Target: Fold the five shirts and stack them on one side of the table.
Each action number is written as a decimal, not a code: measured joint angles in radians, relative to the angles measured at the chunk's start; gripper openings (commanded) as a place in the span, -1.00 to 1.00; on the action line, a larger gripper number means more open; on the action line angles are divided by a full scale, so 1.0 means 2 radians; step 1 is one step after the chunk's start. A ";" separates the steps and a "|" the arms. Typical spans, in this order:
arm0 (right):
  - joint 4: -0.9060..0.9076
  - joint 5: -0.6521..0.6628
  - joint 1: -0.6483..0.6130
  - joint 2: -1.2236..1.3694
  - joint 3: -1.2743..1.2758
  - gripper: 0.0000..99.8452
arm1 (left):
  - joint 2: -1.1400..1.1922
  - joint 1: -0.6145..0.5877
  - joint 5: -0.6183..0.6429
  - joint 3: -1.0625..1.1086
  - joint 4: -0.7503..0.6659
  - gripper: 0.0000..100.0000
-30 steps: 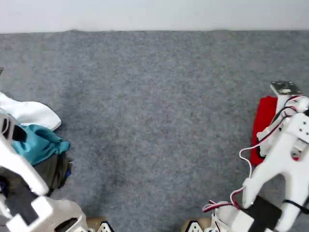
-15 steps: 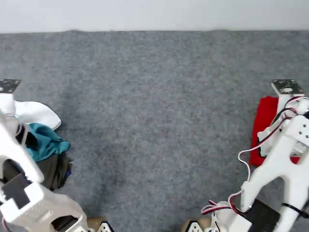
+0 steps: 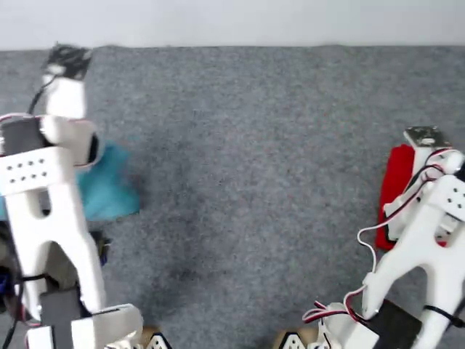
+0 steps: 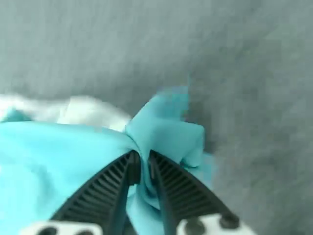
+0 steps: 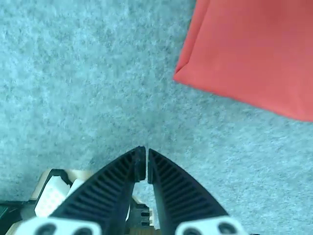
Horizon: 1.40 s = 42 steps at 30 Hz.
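Since a second ago the left arm (image 3: 51, 211) has swung up from the near-left corner and now stretches along the left edge toward the far side. It has dragged the teal shirt (image 3: 110, 193) off the heap and a little to the right. The right arm (image 3: 429, 233) has hardly moved.

The left gripper (image 4: 141, 166) is clamped on the teal shirt, its two black ribbed fingers (image 4: 110, 183) pinching a bunched fold between them. From that pinch the cloth spreads out loose and crumpled. The left wrist view shows a white shirt (image 4: 83, 108) lying just past the teal one on the grey mat (image 3: 247, 160). From above, the left arm stands tall, its upper part over the teal shirt, which sticks out from under it on the right.

The right gripper (image 5: 146, 164) has its fingers together at the tips, with nothing between them. It points down at bare mat, close to a corner of the red shirt (image 5: 254, 54) but not touching it. The red shirt (image 3: 398, 182) lies flat and folded at the right edge of the mat, partly covered from above by the right arm, which leans up from the near-right corner over it.
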 measured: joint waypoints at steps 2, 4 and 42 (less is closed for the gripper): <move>0.000 0.000 0.000 0.000 0.008 -0.98 | -0.004 0.046 0.026 -0.021 0.000 -0.97; 0.000 -0.001 0.000 -0.019 0.015 -0.98 | -0.004 0.094 0.043 -0.041 0.000 -0.97; 0.000 0.000 -0.156 -0.153 0.097 -0.98 | 0.037 0.216 -0.008 0.048 0.067 -0.61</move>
